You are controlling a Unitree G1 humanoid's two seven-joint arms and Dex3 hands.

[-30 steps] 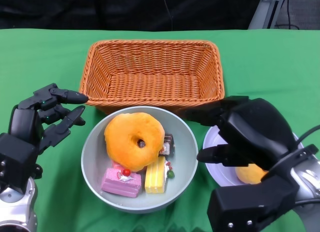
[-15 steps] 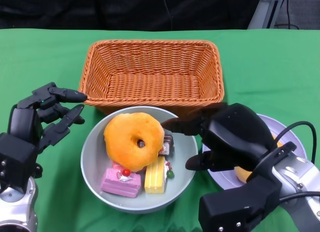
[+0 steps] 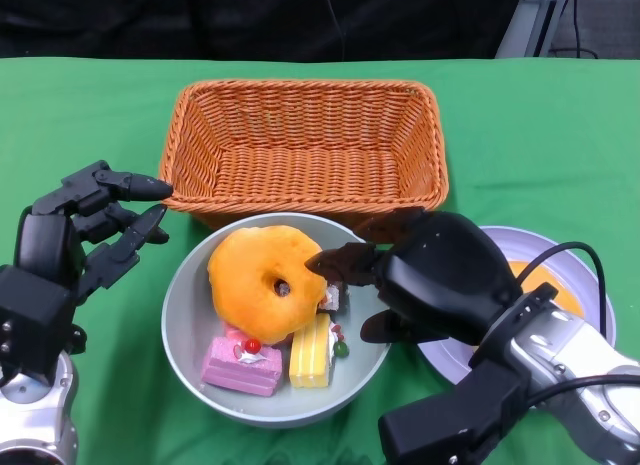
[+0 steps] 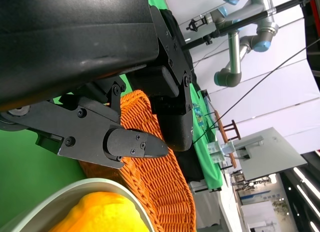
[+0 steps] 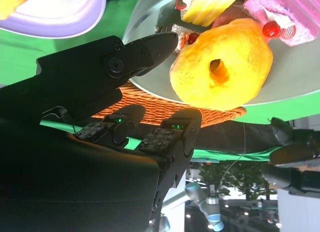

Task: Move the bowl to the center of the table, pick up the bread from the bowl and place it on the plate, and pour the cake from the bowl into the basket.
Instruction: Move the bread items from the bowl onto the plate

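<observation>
Bread sits in the bowl mid-bench, just in front of the basket. Right robot hand hovers over the bowl's right rim, fingers apart, holding nothing; left robot hand is mostly closed, beside the bowl. Risk: closing off-center could knock the cakes around or tip the bowl, since the bread leans on them. Count: two breads, one bowl, one basket, one plate, roughly three cake pieces.
</observation>
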